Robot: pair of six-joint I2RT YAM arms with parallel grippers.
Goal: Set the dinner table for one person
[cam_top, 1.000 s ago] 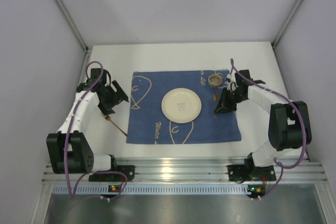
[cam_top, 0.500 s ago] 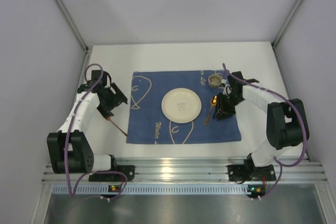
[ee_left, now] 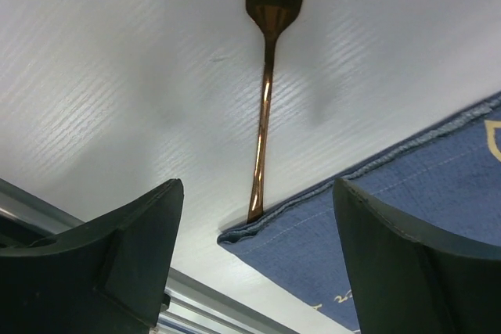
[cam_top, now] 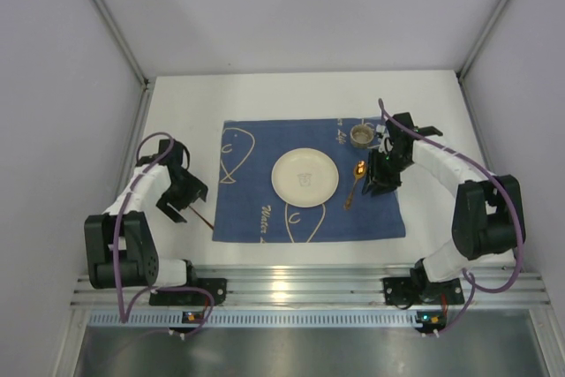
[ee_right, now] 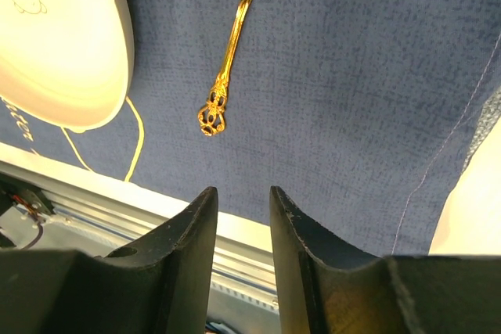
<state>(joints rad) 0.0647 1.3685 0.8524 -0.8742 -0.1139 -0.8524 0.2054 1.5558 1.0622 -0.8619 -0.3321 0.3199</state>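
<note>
Dinner table (cam_top: 291, 94) spreads plain and white across the booth floor, both arms reaching over it from the near rail.

Containers first, left to right. A round cream plate (cam_top: 305, 176) sits in the middle of the blue placemat (cam_top: 375, 214), with a faint little drawing at its centre. Further right, a small metallic cup (cam_top: 362, 135) stands upright at the placemat's far right corner. What's in that cup? It's too small from above to tell.

Now the tricky bits. In the left wrist view the copper fork (ee_left: 264, 99) runs off the top edge, tines cut short. Its handle tip meets the curled near-left corner of the placemat, touching or tucked just under, can't say which. In the right wrist view the gold spoon (ee_right: 233, 44) loses most of its bowl off the top, so only the stem and the ornate end show.

Over to the rest. The left gripper (ee_left: 257, 185) hangs over the fork, jaws flung wide, nothing between them. The fork lies on bare table just left of the placemat. The spoon lies on the placemat just right of the plate, apart from it, bowl toward the far side. The right gripper (ee_right: 243, 193) hovers near the spoon's handle end, jaws parted by a narrow gap and empty, blue cloth showing through. White whale outlines mark the placemat.
</note>
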